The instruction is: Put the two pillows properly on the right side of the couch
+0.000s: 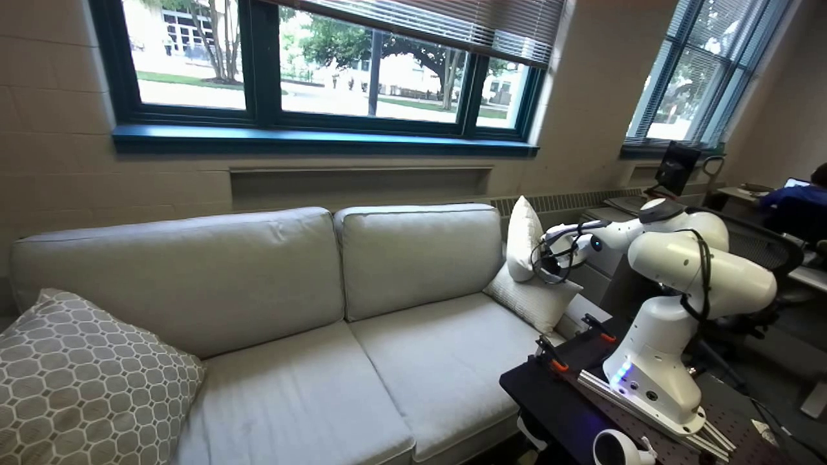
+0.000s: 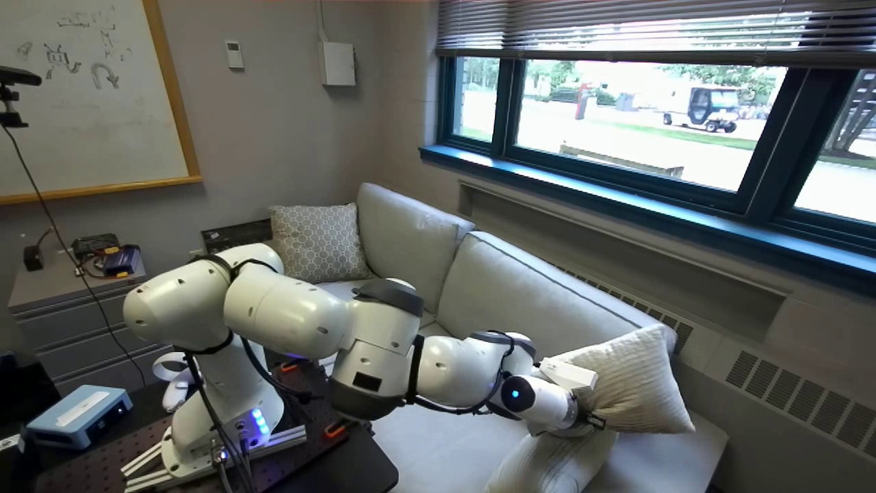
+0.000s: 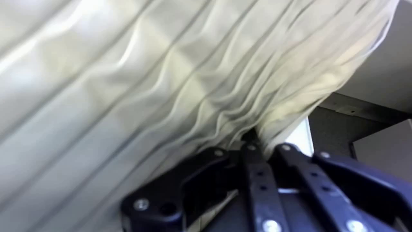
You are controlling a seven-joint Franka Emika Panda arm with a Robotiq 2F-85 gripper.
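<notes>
Off-white, ribbed, square upper pillow (image 2: pixel 636 380) is clenched in the black gripper (image 3: pixel 253 139) at the right end of the cream upholstered couch (image 1: pixel 433 349); off-white square lower pillow (image 1: pixel 531 300) below.

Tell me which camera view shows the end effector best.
The wrist view. Despite some blur, it shows the end effector up close, dark and large, its jaws shut on gathered folds of the upper off-white pillow. Both exterior views show it only small, at that pillow's edge, the grip hard to make out.
</notes>
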